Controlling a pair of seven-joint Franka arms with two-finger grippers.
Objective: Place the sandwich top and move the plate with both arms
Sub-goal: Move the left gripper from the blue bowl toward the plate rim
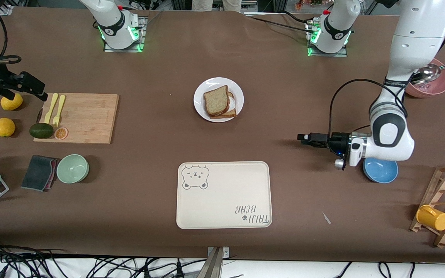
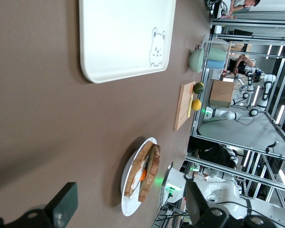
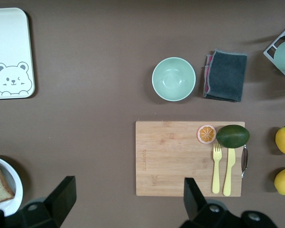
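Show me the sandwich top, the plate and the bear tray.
sandwich top (image 1: 216, 100), front view, middle of the slice.
plate (image 1: 200, 101), front view, bare rim.
bear tray (image 1: 222, 200), front view, bare middle.

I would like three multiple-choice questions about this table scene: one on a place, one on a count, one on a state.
1. Where is the sandwich top?
A. on the bear tray
B. on the sandwich on the plate
C. on the cutting board

2. How many lemons lie at the right arm's end of the table?
A. one
B. two
C. four

3. How are the jaws of the left gripper?
A. open, holding nothing
B. shut on the plate
C. shut on a fork

Answers:
1 B, the slice covers the egg sandwich on the plate.
2 B, two lemons lie beside the cutting board.
3 A, its wrist view shows the jaws apart.
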